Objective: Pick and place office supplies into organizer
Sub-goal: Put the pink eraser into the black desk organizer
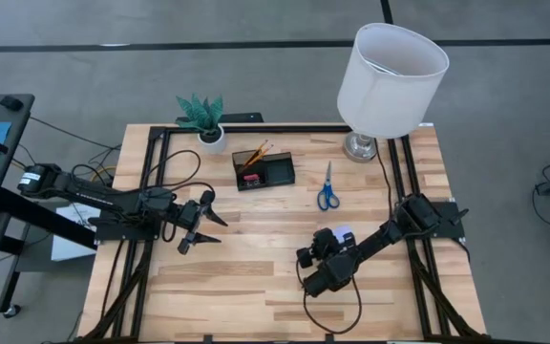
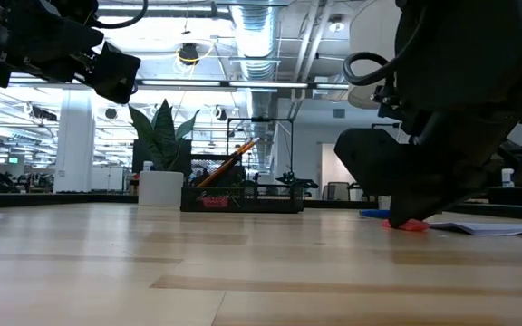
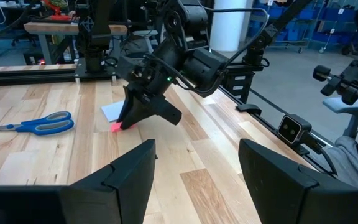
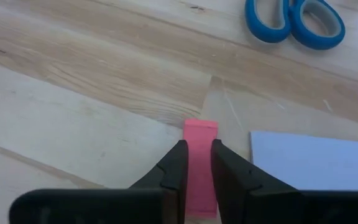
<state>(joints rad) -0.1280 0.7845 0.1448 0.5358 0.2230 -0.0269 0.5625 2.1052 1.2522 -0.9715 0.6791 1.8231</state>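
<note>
My right gripper [image 4: 197,149] is shut on the small pink eraser [image 4: 201,163], close beside the pale blue note pad [image 4: 316,163] that lies flat on the table. In the high view this gripper [image 1: 325,244] is right of the table's middle. The blue-handled scissors [image 1: 327,186] lie flat a little farther back. The black organizer [image 1: 264,170] stands at the far middle, with orange pencils [image 1: 256,153] leaning in its cup. My left gripper [image 1: 221,231] hovers open over the left side, nothing between its fingers. My right gripper pinches the pink eraser between its two fingers, one on each long side [image 4: 199,155]. The fingers slant down from the table's right side and lie along the eraser. Its far end [image 3: 115,127] sticks out past the fingertips at the tabletop; whether it is lifted clear I cannot tell.
A white lamp [image 1: 390,81] stands at the far right corner and a potted plant [image 1: 203,119] at the far left. Black frame rails [image 1: 146,191] run along both sides. Bare wood lies toward the near edge [image 1: 256,306].
</note>
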